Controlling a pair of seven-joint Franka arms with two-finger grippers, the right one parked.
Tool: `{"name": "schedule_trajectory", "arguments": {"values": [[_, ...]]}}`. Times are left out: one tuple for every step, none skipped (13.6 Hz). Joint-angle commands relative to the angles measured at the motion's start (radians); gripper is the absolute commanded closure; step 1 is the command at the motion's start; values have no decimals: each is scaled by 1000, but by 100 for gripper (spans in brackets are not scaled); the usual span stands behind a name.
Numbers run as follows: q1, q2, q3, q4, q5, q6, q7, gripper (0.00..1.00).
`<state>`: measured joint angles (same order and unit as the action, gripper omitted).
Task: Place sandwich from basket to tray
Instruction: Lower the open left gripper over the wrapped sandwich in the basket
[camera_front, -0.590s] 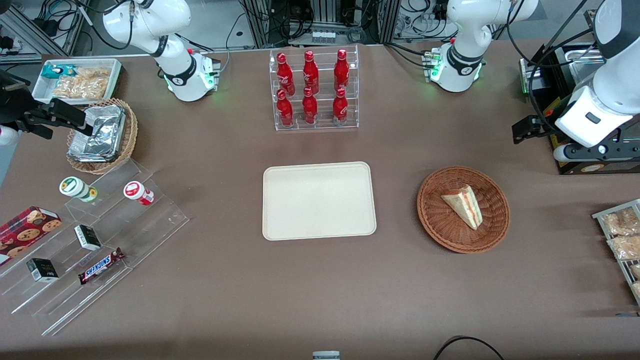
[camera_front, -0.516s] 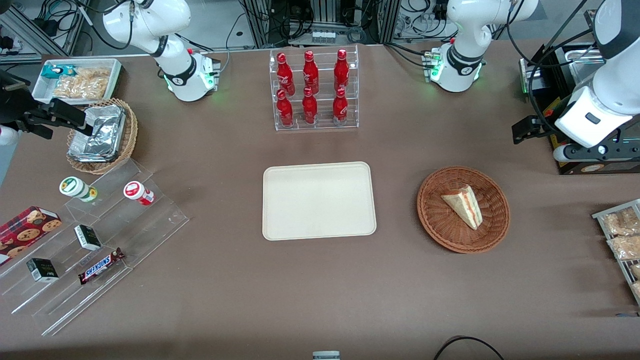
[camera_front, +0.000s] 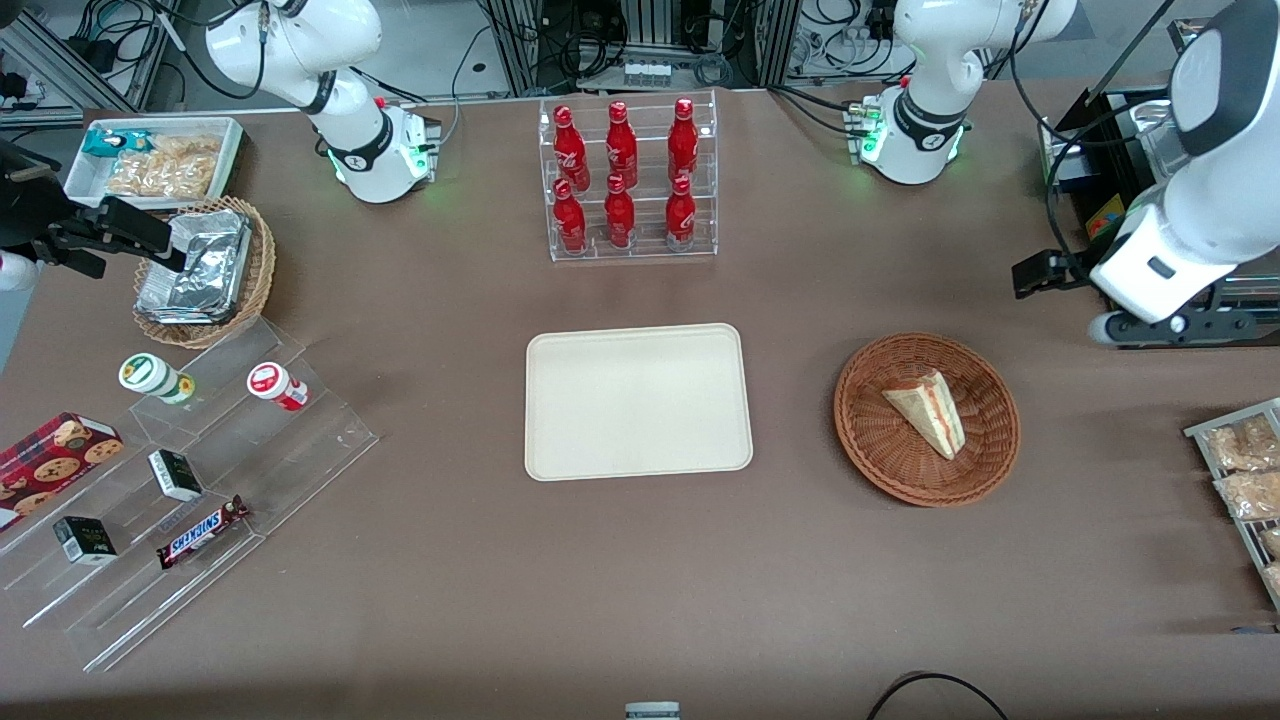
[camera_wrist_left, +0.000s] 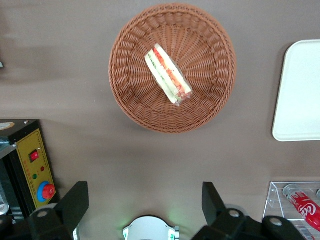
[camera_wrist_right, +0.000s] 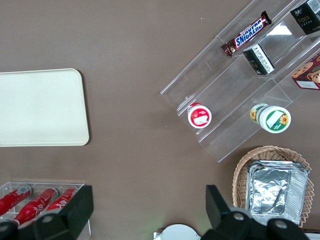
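While the sandwich (camera_front: 926, 409) lies untouched in the basket (camera_front: 985, 452), the gripper (camera_wrist_left: 145, 206), wide open and empty, has edged nearer.

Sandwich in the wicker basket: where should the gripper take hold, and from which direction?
Come from above. The sandwich lies in the basket, so close across its two bread faces near the thick middle. The gripper, open, hangs high above the table.

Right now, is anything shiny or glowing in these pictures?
Front view: green lights glow on both arm bases, and the foil packs glint. Left wrist view: the gripper, open, hangs above bare table beside the basket; the sandwich looks evenly lit, without glare.
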<state>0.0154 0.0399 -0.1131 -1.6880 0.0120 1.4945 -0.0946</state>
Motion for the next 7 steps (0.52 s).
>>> {"name": "schedule_trajectory", "arguments": {"values": [[0, 37, -5, -24, -9, 16, 6, 0], [0, 60, -5, -35, -7, 18, 4, 0], [-2, 64, -8, -60, -6, 47, 4, 0], [-2, 63, -8, -114, -3, 106, 4, 0], [-3, 60, -10, -169, -1, 178, 4, 0], [-3, 58, -10, -220, -1, 247, -8, 0], [-5, 55, -11, -267, 2, 310, -29, 0]]}}
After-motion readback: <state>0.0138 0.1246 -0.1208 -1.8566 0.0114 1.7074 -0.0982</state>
